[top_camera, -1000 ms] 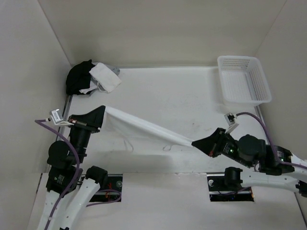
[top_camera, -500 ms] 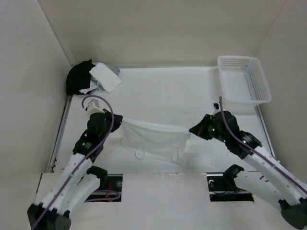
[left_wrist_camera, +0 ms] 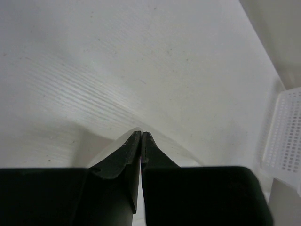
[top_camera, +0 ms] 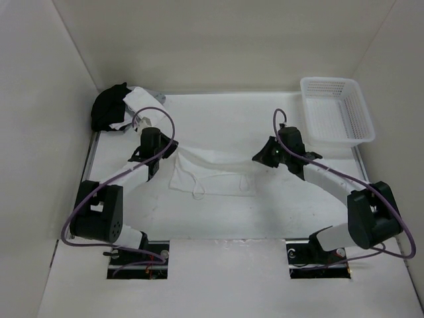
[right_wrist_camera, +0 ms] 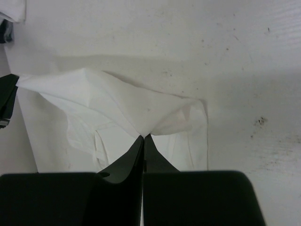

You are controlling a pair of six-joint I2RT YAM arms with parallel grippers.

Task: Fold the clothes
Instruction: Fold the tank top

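The clothes (top_camera: 212,169), a thin white tank top, hang stretched between my two grippers over the middle of the table, and the lower part with two strap loops rests on the table. My left gripper (top_camera: 171,152) is shut on the top's left corner. In the left wrist view its jaws (left_wrist_camera: 141,133) pinch white fabric (left_wrist_camera: 94,94). At the right corner my right gripper (top_camera: 256,158) is also shut. The right wrist view shows those jaws (right_wrist_camera: 143,136) pinching a peak of the clothes (right_wrist_camera: 117,103).
A white mesh basket (top_camera: 336,109) stands at the back right, also at the right edge of the left wrist view (left_wrist_camera: 287,136). A black-and-white heap of garments (top_camera: 122,107) lies in the back left corner. White walls enclose the table.
Both arms have come down toward the table, carrying the top. It went from a taut diagonal band to a spread sheet with its straps trailing on the table.
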